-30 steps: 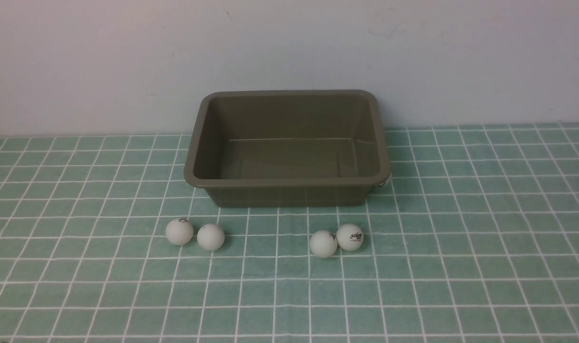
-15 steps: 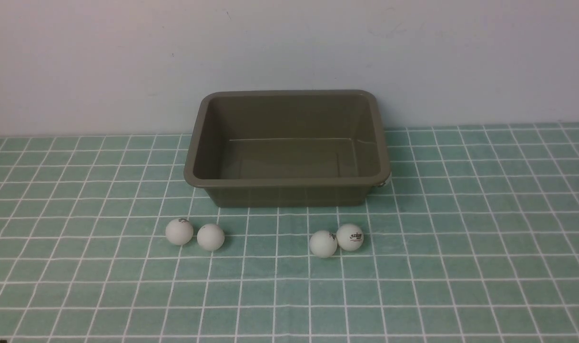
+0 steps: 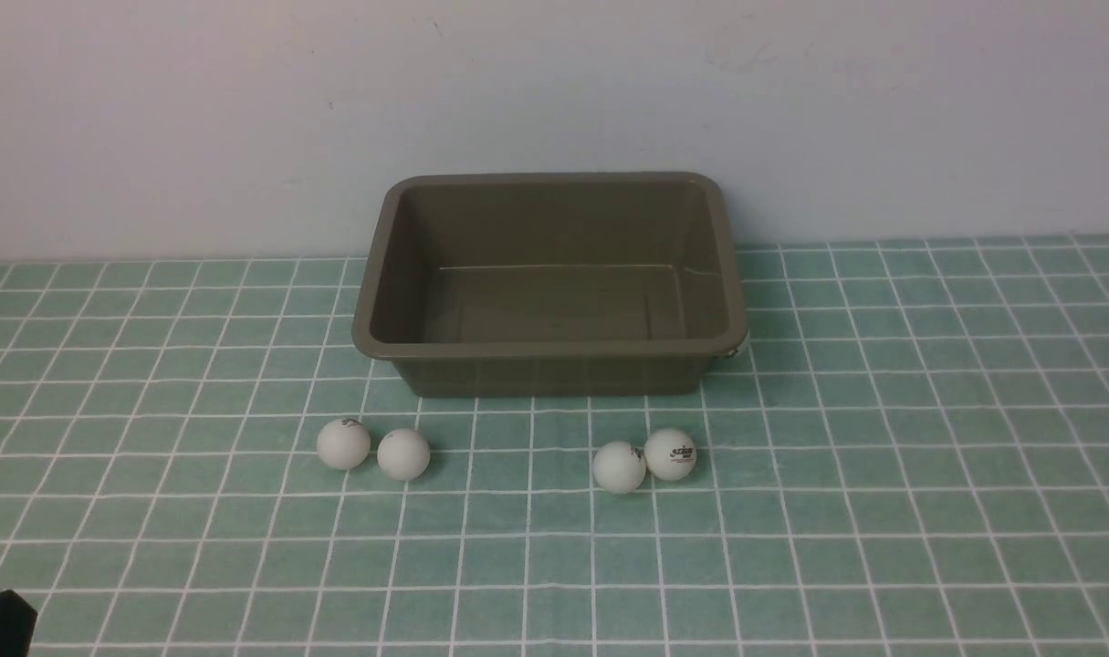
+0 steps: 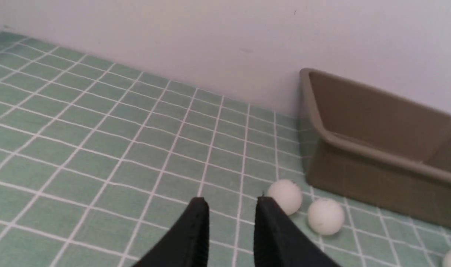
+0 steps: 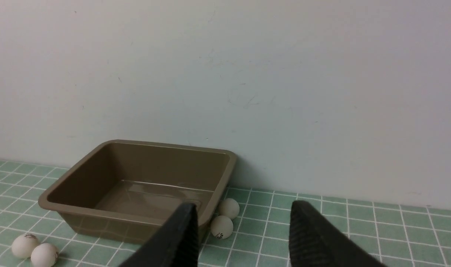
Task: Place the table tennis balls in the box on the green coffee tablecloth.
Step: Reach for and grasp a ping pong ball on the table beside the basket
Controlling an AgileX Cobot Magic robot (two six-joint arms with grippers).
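Observation:
Several white table tennis balls lie on the green coffee tablecloth in front of the olive-brown box, which has nothing in it. One pair is on the left and another pair on the right. My left gripper hovers above the cloth, well to the left of the left pair, its fingers a little apart around nothing. Only a black part of it shows in the front view's bottom-left corner. My right gripper faces the box from a distance, fingers about half open and empty.
A plain pale wall rises right behind the box. The checked cloth stretches to both sides and toward me. In the right wrist view, two balls sit by the box's near corner.
A black part of my left arm has come into the front view's bottom-left corner. The balls and the box have not moved.

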